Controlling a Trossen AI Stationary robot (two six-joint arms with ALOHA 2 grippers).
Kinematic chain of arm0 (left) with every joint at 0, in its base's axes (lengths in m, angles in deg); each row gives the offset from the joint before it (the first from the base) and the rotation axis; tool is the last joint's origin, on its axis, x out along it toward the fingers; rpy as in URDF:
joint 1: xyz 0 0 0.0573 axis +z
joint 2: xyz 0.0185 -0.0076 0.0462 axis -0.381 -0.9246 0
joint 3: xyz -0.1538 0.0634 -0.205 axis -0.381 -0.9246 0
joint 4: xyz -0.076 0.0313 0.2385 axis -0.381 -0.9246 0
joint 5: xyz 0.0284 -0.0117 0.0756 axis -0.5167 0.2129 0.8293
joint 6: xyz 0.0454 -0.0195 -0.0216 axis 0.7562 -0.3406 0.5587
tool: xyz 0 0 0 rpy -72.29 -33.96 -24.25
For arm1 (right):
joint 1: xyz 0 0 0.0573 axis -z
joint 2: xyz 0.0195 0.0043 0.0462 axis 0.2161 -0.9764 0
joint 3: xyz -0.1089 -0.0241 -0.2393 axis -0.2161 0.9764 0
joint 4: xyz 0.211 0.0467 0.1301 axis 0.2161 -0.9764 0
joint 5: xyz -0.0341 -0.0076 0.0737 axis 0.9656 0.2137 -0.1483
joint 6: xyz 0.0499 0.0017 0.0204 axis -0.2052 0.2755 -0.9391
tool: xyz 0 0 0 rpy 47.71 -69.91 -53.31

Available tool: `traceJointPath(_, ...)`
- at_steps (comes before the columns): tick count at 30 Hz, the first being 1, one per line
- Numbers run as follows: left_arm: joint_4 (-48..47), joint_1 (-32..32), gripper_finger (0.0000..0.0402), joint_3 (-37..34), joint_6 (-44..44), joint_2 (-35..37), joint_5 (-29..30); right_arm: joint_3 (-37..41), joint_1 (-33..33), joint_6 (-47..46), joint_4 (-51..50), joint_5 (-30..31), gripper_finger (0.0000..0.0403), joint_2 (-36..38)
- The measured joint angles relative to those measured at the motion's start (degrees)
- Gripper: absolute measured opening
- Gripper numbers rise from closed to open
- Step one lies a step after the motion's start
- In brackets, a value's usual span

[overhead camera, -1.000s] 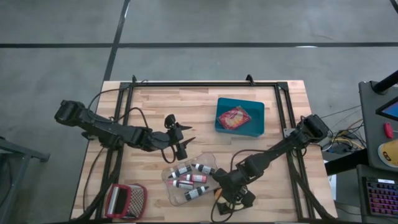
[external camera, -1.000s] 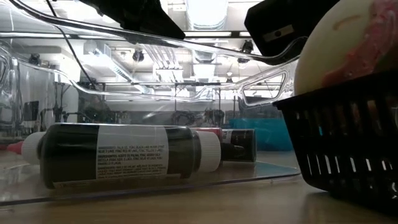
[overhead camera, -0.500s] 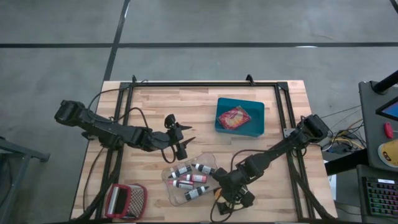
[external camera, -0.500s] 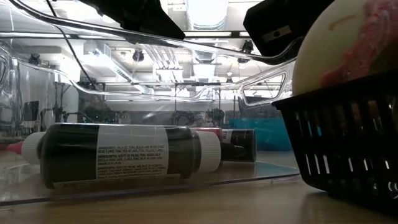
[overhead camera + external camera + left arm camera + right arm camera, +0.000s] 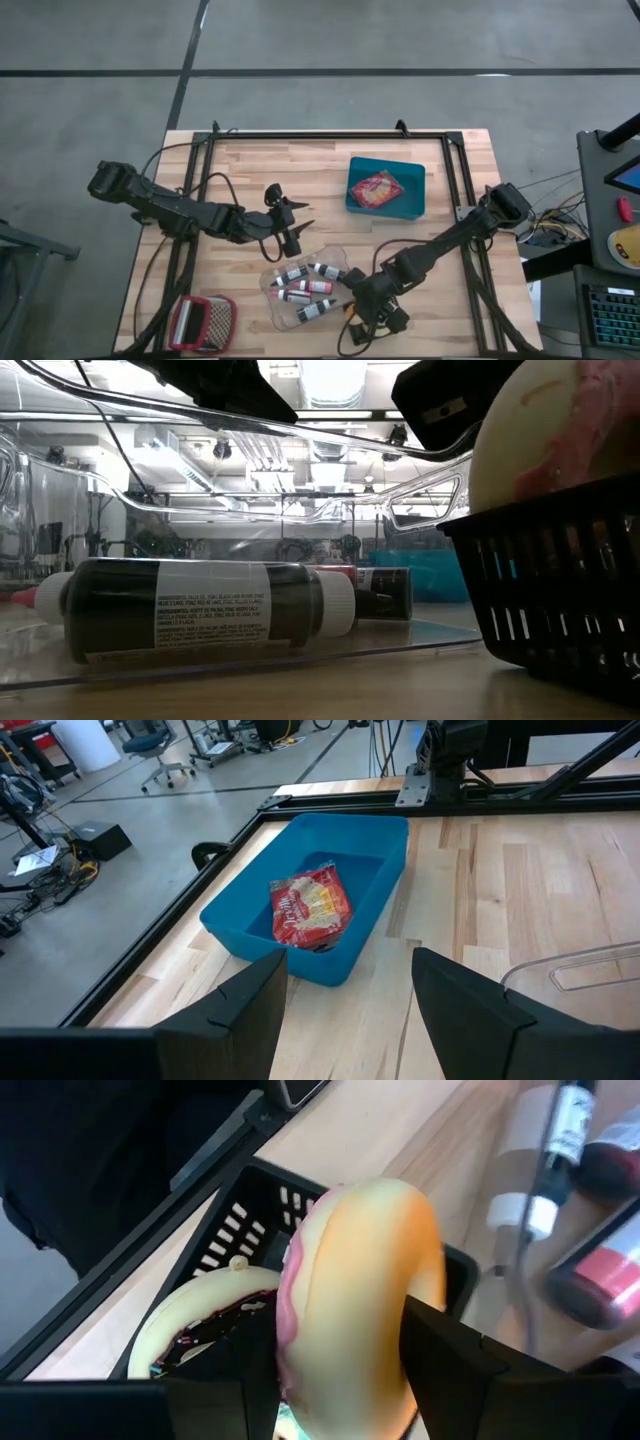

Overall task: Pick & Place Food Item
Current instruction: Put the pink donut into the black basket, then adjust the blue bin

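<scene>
A yellow donut with pink frosting (image 5: 360, 1260) stands on edge between the fingers of my right gripper (image 5: 340, 1345), which is shut on it over a black basket (image 5: 230, 1220) near the table's front edge (image 5: 388, 320). In the low view the donut (image 5: 560, 430) rises above the basket's rim (image 5: 540, 530). A second donut with dark frosting (image 5: 190, 1320) lies inside the basket. My left gripper (image 5: 293, 228) hangs open above the table's middle, with nothing between its fingers (image 5: 350, 1005). My right gripper pinches the donut by its two flat faces (image 5: 395, 1310), one finger on the pink frosted face and one on the plain face. The fingers slant down from the table's right. The donut stands on edge; the basket wall hides its lower part.
A clear tray (image 5: 332, 253) with several dark bottles (image 5: 200, 610) lies just left of the black basket. A blue bin (image 5: 415, 195) at the back right holds a red food packet (image 5: 310, 905). A red basket (image 5: 200, 322) stands at the front left.
</scene>
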Motion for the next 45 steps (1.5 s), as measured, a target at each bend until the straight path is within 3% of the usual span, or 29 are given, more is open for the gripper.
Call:
traceJointPath(5,0.0,0.0,0.0218,0.0,0.0,0.0,0.0,0.0,0.0,-0.1,-1.1,1.3,0.0184,1.4)
traceJointPath(19,-0.5,0.0,0.0218,0.0,0.0,0.0,0.1,0.0,-1.4,-2.5,-3.1,3.1,0.0248,3.1)
traceJointPath(24,-0.5,0.0,0.0218,0.0,1.5,0.0,0.2,0.0,-2.2,-3.1,-3.2,6.7,0.0249,6.3)
traceJointPath(29,-1.4,-1.0,0.0218,0.0,3.4,1.7,2.1,0.1,-2.5,-4.3,-2.8,8.7,0.0247,11.9)
traceJointPath(34,-8.2,-3.9,0.0218,0.0,2.7,7.0,3.7,3.3,-3.1,-4.9,-0.6,9.7,0.0249,19.0)
traceJointPath(39,-11.6,-9.1,0.0218,-3.2,0.3,14.6,8.8,11.0,-3.6,-4.6,7.9,9.9,0.0247,28.9)
traceJointPath(45,-10.4,-15.0,0.0218,-10.9,-3.6,24.8,10.5,22.2,-3.6,-4.6,20.4,9.9,0.0243,41.5)
